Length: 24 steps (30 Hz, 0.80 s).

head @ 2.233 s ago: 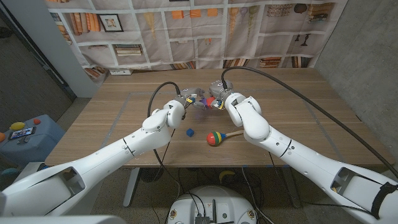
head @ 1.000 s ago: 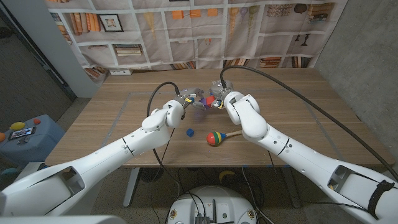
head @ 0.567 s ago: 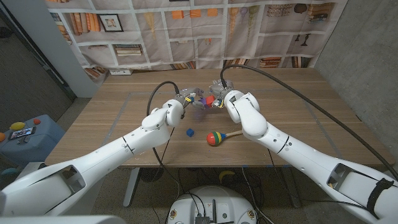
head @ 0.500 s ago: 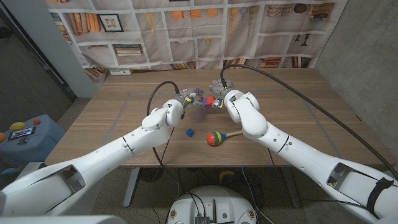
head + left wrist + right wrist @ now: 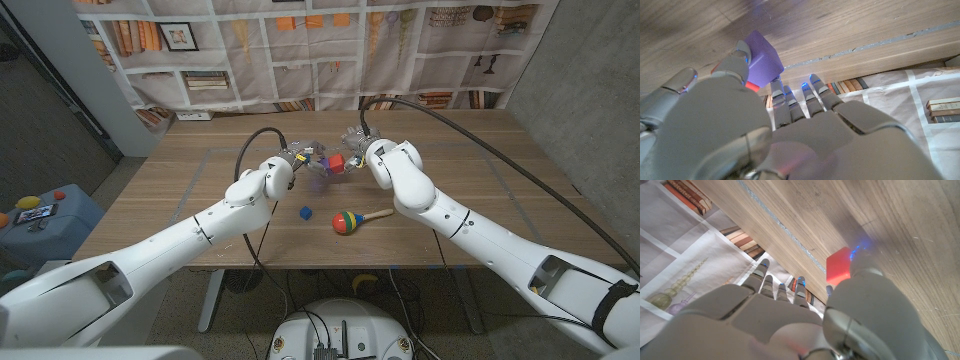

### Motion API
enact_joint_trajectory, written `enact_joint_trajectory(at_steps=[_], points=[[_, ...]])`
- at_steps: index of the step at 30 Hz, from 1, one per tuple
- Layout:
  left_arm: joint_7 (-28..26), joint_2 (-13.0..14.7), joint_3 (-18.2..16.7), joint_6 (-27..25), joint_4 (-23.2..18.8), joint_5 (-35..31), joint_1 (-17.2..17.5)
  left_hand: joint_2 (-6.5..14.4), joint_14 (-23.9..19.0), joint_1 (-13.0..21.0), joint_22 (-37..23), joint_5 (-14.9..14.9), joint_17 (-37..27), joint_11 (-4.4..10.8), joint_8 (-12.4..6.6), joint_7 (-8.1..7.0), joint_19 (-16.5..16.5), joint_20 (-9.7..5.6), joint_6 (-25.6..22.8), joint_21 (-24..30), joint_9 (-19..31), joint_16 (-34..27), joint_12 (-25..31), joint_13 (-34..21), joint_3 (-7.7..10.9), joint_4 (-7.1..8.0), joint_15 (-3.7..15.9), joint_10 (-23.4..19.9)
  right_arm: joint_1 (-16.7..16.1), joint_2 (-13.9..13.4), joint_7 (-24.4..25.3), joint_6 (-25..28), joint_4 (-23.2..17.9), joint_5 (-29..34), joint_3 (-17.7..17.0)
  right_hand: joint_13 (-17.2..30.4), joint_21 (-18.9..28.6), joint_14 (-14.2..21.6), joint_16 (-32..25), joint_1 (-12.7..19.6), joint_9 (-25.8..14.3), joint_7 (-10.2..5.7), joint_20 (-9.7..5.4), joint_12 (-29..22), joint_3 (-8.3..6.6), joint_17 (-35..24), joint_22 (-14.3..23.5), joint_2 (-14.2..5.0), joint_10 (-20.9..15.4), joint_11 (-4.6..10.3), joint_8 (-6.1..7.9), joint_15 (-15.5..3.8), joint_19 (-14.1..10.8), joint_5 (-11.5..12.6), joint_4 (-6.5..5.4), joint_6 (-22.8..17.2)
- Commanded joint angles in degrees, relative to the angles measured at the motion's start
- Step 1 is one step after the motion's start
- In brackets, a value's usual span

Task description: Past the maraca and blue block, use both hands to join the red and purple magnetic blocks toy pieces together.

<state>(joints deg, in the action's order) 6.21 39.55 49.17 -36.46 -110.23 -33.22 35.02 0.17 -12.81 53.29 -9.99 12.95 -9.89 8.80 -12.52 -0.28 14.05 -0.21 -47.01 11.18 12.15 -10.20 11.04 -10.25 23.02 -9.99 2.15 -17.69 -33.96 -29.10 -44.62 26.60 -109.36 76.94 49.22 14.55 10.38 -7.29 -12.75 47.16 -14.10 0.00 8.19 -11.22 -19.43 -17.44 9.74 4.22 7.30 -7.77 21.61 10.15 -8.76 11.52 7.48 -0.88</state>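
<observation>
Head view: left hand (image 5: 296, 160) grips the purple magnetic block (image 5: 762, 57); right hand (image 5: 356, 148) is open beside the red magnetic block (image 5: 337, 161), close together beyond the maraca (image 5: 350, 220) and blue block (image 5: 306, 212).

This looks like a robot test lab staged as a home room. Behind the far edge of the wooden tabletop (image 5: 200, 180) hangs a creased printed backdrop (image 5: 330, 50) of bookshelves, not real shelving. Bare grey walls (image 5: 580, 80) flank it, black cables (image 5: 480, 150) trail over the tabletop, and a low blue bin (image 5: 45, 225) with small toys on it stands off the left edge.
</observation>
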Motion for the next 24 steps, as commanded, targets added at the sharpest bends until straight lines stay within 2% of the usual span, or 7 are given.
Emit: enact_joint_trajectory(at_steps=[1, 10, 24], points=[[4.27, 1.76, 0.49, -1.21, -1.65, -1.84, -1.59, 1.11, -0.59, 0.85, -0.24, 0.59, -0.01, 0.05, -0.25, -3.54, 0.13, 0.05, -8.08, 0.32, 0.12, -0.3, 0.09, -0.19, -0.16, 0.22, 2.63, -0.42, 0.43, -2.09, 0.6, -0.14, -0.88, -7.07, -2.21, 0.22, -0.07, -0.46, 0.08, -0.76, -0.02, 0.22, 0.37, -0.16, 0.38, -0.22, 0.08, -0.28, 0.67, 0.05, -0.29, -0.03, 0.56, 0.27, -0.27, 0.47], [9.25, 3.26, 1.19, -1.52, -2.72, -4.18, -3.63, 1.13, -0.45, 0.91, -0.25, 0.61, -0.01, 0.01, -0.1, -3.66, 0.09, 0.04, -7.79, 0.3, 0.13, -0.25, -0.04, -0.2, -0.23, 0.23, 2.57, -0.08, -0.09, -3.66, 3.74, 1.81, -1.21, -13.33, -4.15, 0.25, 0.09, -0.24, -0.07, -1.61, 0.11, 0.39, 0.4, -0.55, 0.57, -0.29, 0.08, -0.59, 0.27, -0.01, -0.49, -0.02, 0.61, 0.37, -0.63, 0.3], [17.47, 4.85, 1.8, -1.63, -3.31, -8.86, -6.19, 1.21, -0.25, 0.94, -0.25, 0.65, -0.02, 0.02, 0.09, -3.74, -0.03, 0.13, -7.41, 0.26, 0.16, -0.2, -0.18, -0.2, -0.36, 0.28, 2.45, 0.41, -0.93, -7.02, 10.06, 4.98, -1.76, -23.96, -6.21, 0.29, 0.68, 0.73, -0.57, -3.48, 0.38, 0.41, 0.0, -1.31, 0.98, -0.46, 0.08, -1.34, -0.9, 0.14, -0.64, -0.28, -0.67, 0.46, -1.42, -0.72]])
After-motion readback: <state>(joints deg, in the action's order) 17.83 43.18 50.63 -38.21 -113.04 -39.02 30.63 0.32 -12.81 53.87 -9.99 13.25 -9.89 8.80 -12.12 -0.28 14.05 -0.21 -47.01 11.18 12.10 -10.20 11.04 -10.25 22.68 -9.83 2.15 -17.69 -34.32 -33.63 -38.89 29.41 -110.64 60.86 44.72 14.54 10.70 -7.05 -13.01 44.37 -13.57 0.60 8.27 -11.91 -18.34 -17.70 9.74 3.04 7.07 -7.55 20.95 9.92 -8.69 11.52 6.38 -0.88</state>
